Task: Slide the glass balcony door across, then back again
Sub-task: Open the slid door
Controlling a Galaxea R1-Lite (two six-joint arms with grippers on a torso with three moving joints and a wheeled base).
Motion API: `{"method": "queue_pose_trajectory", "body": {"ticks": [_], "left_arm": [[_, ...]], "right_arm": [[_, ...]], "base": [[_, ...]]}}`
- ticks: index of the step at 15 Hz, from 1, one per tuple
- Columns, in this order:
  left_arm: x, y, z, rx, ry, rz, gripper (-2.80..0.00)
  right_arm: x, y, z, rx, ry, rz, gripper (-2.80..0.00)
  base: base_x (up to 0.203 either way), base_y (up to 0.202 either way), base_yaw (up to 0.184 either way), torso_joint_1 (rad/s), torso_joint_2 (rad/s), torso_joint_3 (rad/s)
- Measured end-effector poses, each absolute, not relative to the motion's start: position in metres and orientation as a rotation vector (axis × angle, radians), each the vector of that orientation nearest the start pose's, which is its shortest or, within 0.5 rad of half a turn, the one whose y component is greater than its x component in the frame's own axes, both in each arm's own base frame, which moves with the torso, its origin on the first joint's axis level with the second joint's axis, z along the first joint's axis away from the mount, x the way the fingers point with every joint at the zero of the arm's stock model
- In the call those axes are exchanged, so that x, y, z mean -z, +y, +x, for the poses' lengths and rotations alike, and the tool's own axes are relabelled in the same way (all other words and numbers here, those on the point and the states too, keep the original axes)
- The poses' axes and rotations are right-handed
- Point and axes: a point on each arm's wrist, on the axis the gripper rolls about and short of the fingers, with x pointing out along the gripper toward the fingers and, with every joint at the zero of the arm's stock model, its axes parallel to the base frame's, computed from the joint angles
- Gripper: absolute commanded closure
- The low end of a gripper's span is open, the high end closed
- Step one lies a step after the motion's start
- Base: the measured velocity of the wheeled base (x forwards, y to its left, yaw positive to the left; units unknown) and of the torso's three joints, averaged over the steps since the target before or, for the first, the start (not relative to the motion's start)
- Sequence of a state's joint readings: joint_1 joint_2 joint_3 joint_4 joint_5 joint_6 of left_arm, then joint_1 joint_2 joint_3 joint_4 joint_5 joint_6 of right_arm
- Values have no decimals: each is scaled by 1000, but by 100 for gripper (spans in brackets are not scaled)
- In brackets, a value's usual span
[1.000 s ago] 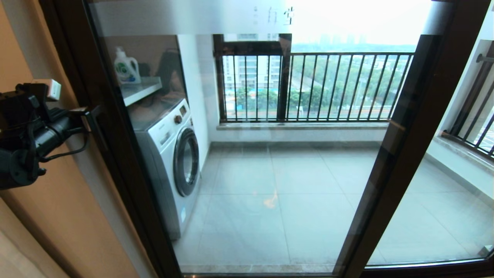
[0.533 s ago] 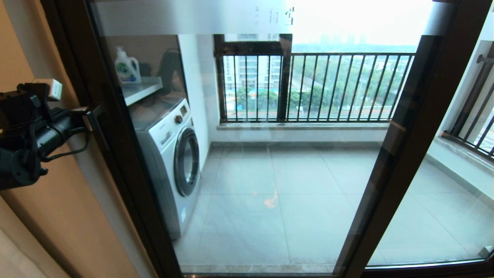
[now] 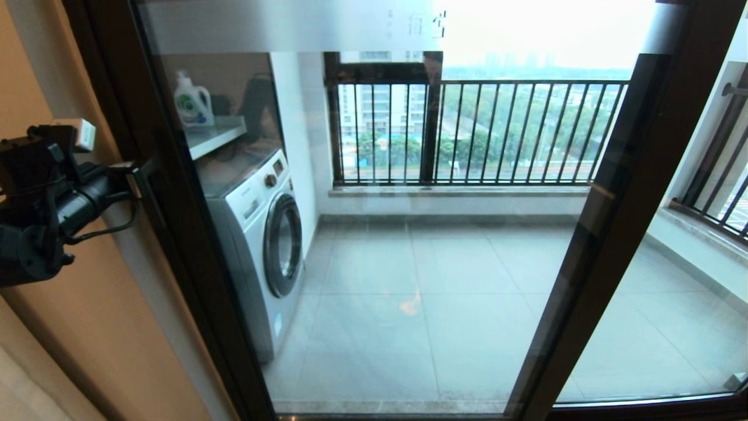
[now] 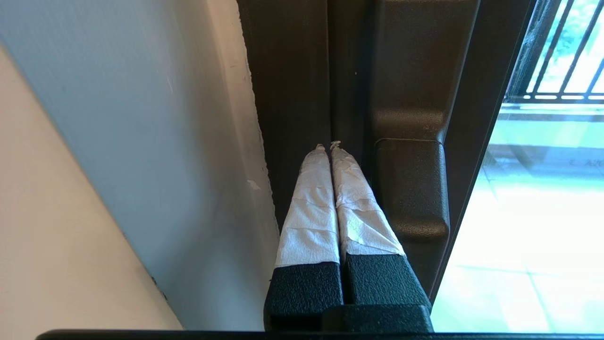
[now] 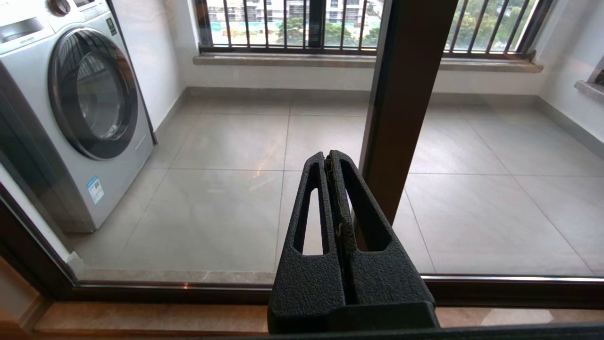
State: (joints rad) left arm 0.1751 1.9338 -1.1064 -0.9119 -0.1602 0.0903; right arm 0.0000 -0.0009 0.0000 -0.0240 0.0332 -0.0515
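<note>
The glass balcony door (image 3: pixel 409 263) fills the head view, with its dark brown frame stile (image 3: pixel 166 193) at the left and a frosted strip (image 3: pixel 292 26) with characters across the top. My left gripper (image 3: pixel 135 172) is shut, empty, its white-wrapped fingertips pushed against that stile. In the left wrist view, the left gripper (image 4: pixel 329 146) lies in the dark groove right beside the door's bar handle (image 4: pixel 410 189), touching its side. My right gripper (image 5: pixel 328 158) is shut on nothing, low before the glass; it is out of the head view.
Orange wall (image 3: pixel 76 327) stands close on the left of the door. Behind the glass are a washing machine (image 3: pixel 263 234), a shelf with a detergent bottle (image 3: pixel 191 104), a railed window (image 3: pixel 479 131) and a second dark-framed panel stile (image 3: pixel 608 222). The floor track (image 5: pixel 141 290) runs below.
The left arm and the door's left stile have crept a touch to the right. Nothing else has moved.
</note>
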Motion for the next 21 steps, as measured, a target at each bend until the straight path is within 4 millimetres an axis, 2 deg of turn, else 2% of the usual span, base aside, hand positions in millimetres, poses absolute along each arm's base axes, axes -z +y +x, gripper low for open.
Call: {"method": "queue_pose_trajectory", "body": {"ticks": [21], "left_arm": [[-214,57,373,-33,-84,102,0]], "right_arm": [[-78,1,-23,-33,-26,-52,0]], "base": [[0,0,0,0,0,0]]}}
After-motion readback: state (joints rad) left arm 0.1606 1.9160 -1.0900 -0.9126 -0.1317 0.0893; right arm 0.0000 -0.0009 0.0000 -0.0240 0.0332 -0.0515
